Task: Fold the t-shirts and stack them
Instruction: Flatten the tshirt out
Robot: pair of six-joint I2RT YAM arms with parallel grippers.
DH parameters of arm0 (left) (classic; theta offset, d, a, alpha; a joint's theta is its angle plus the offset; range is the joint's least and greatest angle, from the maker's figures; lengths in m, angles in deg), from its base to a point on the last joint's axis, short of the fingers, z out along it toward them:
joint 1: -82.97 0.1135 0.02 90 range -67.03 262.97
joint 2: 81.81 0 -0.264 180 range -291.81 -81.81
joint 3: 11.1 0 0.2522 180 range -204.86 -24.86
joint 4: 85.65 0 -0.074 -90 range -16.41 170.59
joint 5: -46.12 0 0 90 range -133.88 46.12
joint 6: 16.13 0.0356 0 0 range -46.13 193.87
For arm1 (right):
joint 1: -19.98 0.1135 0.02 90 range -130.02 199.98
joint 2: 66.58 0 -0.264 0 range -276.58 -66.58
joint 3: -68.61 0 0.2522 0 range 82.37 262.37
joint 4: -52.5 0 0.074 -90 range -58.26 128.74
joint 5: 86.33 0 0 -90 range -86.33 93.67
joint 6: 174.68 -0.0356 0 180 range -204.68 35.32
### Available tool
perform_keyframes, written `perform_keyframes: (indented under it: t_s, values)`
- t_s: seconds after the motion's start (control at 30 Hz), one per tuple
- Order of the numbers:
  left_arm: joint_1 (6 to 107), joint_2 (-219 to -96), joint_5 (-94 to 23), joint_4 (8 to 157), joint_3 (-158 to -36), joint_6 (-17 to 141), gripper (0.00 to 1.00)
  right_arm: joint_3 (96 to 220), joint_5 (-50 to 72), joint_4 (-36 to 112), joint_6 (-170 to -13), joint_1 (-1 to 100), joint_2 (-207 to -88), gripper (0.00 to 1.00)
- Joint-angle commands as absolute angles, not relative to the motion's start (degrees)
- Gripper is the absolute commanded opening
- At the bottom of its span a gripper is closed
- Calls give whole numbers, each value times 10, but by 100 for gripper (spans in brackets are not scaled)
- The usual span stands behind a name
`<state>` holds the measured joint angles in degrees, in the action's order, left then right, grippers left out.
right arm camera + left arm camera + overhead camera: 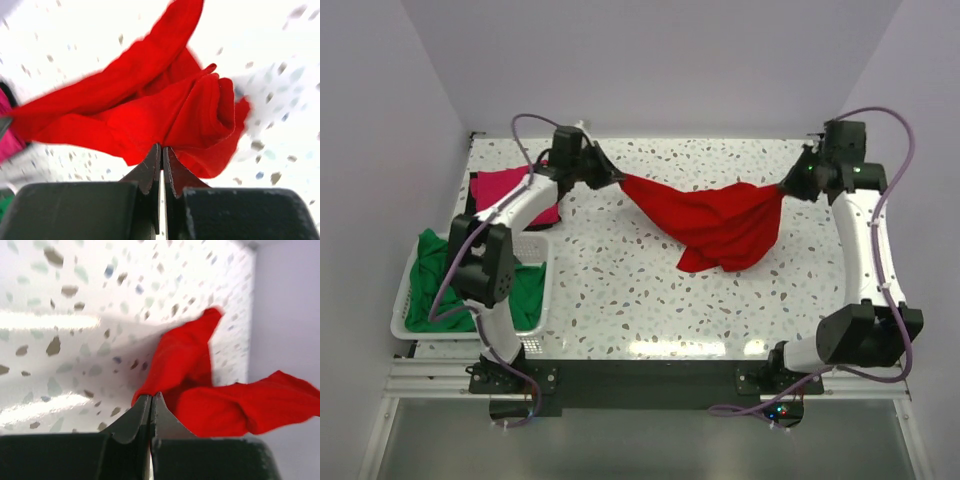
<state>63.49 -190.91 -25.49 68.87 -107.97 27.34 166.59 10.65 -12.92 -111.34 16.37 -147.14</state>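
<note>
You have a white basket nearer to you and left of the left gripper; speckled tabletop beneath it.

Left tool and right tool pinched tight — arms outstretched.

The left gripper pinches an edge of the red t-shirt, jaws pressed together. The bunched cloth trails rightward over the speckled worktop.
</note>
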Motion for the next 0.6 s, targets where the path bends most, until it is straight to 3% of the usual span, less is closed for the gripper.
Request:
perform_keyframes:
  t_s: [0.0, 0.2, 0.4, 0.5, 0.53, 0.57]
  values:
    - [695, -1818, -188, 797, -1084, 184, 0, 1774, 117, -156, -1092, 112, -1486, 0]
    - [758, -1728, -153, 847, -991, 128, 0, 1864, 91, -190, -1077, 80, -1480, 0]
    - [767, -1695, -142, 809, -844, 163, 0, 1664, 72, -161, -1084, 80, -1415, 0]
    - [767, -1685, -165, 768, -765, 203, 18, 1537, 92, -141, -1090, 79, -1394, 0]
    - [766, -1683, -173, 753, -754, 219, 32, 1490, 96, -141, -1092, 80, -1397, 0]
    - [766, -1683, -187, 734, -744, 244, 37, 1471, 102, -137, -1091, 79, -1401, 1]
